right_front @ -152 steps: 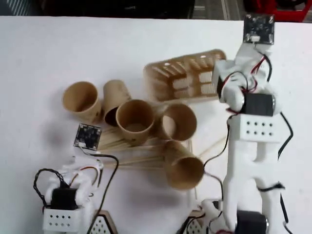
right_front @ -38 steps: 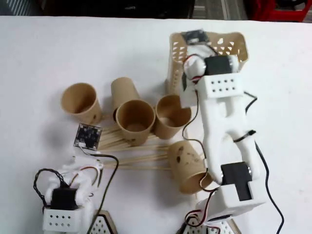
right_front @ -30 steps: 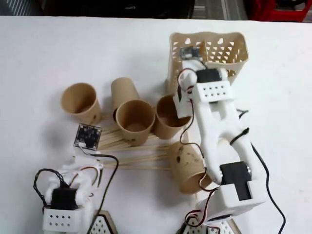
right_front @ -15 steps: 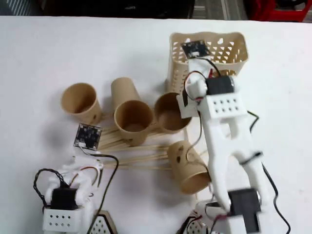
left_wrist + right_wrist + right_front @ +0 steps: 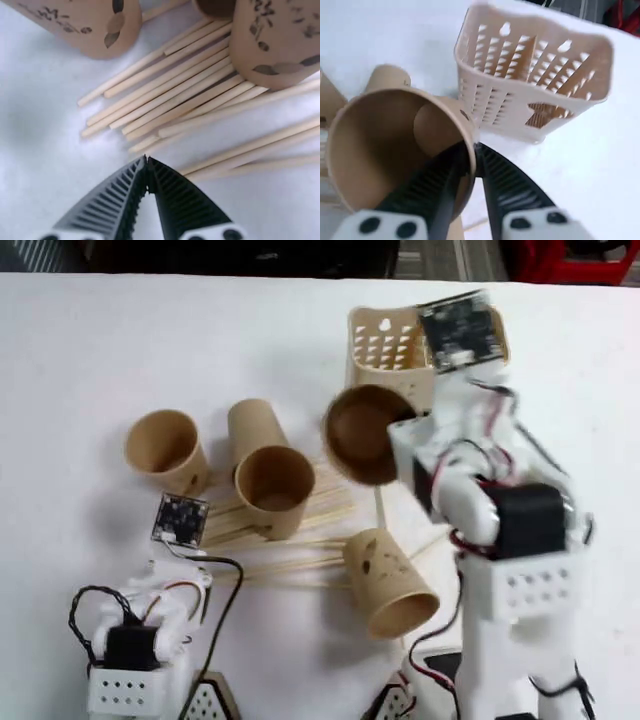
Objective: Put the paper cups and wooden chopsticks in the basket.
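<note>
The right hand (image 5: 471, 150) is clamped on the rim of a paper cup (image 5: 362, 435), held tilted just near-left of the basket (image 5: 385, 345). The left hand (image 5: 147, 172), fingers together, sits low beside the chopsticks (image 5: 175, 90) on the bench (image 5: 100, 340).

Left arm (image 5: 125, 685) and right arm (image 5: 515, 585): white plastic, black servo blocks (image 5: 527, 517), red and black wires (image 5: 492, 418). Black ribbed fingers (image 5: 180, 200) on left claw (image 5: 147, 162) and right claw (image 5: 474, 148). White base (image 5: 540, 226) behind each, dark screws.
</note>
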`<state>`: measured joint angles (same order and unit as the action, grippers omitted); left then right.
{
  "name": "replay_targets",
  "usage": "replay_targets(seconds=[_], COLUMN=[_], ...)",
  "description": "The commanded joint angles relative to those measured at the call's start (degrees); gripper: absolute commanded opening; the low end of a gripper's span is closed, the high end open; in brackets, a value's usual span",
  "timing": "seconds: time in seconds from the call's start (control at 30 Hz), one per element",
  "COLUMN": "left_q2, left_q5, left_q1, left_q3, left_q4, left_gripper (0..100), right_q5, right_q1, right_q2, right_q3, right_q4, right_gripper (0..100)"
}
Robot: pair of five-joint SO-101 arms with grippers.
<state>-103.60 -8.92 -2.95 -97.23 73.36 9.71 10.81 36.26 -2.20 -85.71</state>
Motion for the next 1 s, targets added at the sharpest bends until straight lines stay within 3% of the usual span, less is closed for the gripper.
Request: replay_targets(seconds=[0.0, 0.53, 0.97], left_q2=[-0.7, -0.7, -0.7], left_q5=[0.3, 0.3, 0.3], left_q1=[-0.4, -0.4, -0.4], left_q3=[0.3, 0.3, 0.3], left_q4=[0.3, 0.3, 0.3], left_gripper=[3, 3, 3], right_q5=[0.7, 0.3, 0.3], right_q1=[-2.8, -15.9, -18.2], right_q2=[0.6, -28.6, -42.2], right_q3=[-10.2, -28.1, -34.5], right_q4=[0.2, 13.1, 12.2], right_gripper=[1.8, 1.8, 2.7])
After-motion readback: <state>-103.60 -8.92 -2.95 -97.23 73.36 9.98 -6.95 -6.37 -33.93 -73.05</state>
